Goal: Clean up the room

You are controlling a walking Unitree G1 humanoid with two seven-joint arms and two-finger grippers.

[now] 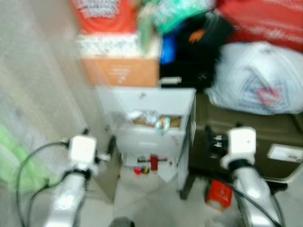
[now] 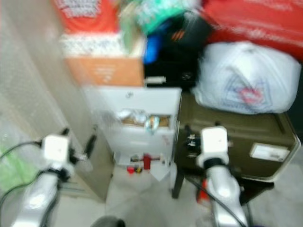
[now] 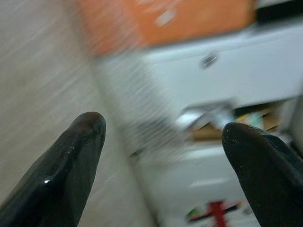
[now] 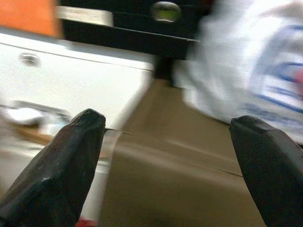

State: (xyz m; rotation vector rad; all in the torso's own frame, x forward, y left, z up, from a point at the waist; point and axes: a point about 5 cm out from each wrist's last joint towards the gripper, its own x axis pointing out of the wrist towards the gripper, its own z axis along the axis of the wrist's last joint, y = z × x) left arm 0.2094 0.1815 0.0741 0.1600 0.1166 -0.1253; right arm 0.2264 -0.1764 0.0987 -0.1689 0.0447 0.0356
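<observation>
We see the left claw (image 3: 161, 142) spread wide, its two black fingers (image 3: 66, 165) far apart with nothing between them and nothing touching them. It points at the white drawer unit (image 1: 151, 123), toward that unit's left edge where it meets the pale wall (image 1: 42, 85).

The right claw (image 4: 165, 156) is likewise spread wide and holds nothing; its fingers (image 4: 61, 165) touch nothing. It points at the seam where the white drawer unit adjoins the olive-brown case (image 2: 236, 137) on the unit's right.

In the head views, which are blurred, both silver arms are raised in front of the white drawer unit, the left arm (image 1: 71, 189) before its left side and the right arm (image 1: 251, 184) before the olive-brown case.

The white drawer unit has one drawer standing partly open, and crumpled wrappers (image 1: 151, 118) lie inside that opening. Below the unit, on the light floor (image 1: 142, 198), small red objects (image 1: 149, 164) lie just beside its base; we cannot tell what they are. A red packet (image 1: 218, 194) lies on the floor to the right of the unit, beneath the olive-brown case.

An orange box (image 1: 123, 71) sits on top of the unit, with a red item (image 1: 104, 16) stacked above it. A black box (image 1: 194, 52) also rests on the unit, to the right of the orange box. A white plastic bag (image 1: 258, 78) with a blue and red print rests on the olive-brown case, to the right of the unit.
</observation>
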